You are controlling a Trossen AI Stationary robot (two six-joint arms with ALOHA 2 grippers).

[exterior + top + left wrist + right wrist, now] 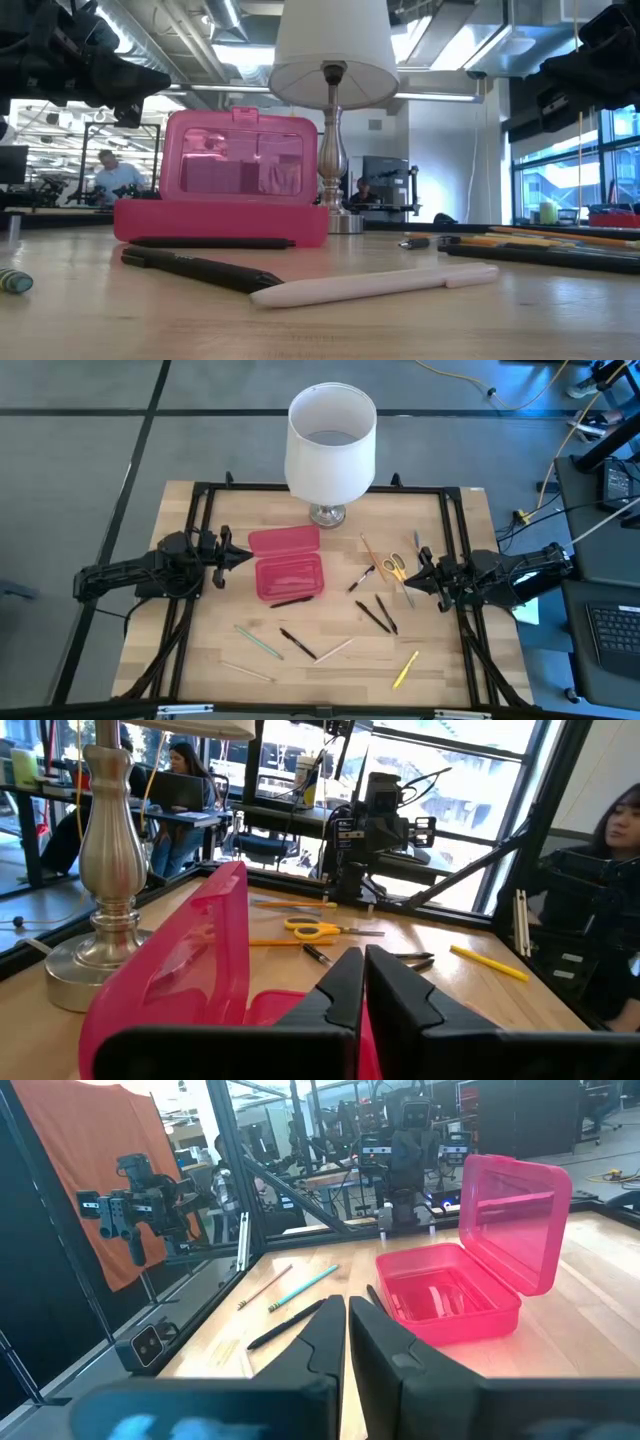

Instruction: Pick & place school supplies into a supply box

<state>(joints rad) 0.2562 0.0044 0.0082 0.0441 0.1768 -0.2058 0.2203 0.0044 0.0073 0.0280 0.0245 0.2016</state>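
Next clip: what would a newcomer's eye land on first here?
The open pink supply box at the table's middle, lid up, with a black pen against its near edge. Behind it stands a white-shaded lamp. The left gripper and right gripper hover shut at either side.

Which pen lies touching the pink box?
The black pen lying along the supply box's front edge; the other pens lie apart from it.

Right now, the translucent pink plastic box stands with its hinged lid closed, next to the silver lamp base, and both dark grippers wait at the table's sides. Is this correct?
Not quite. The translucent pink plastic box has its hinged lid open and standing upright, as the right wrist view shows. The rest holds: it sits next to the silver lamp base, with the left gripper and right gripper waiting at the table's sides.
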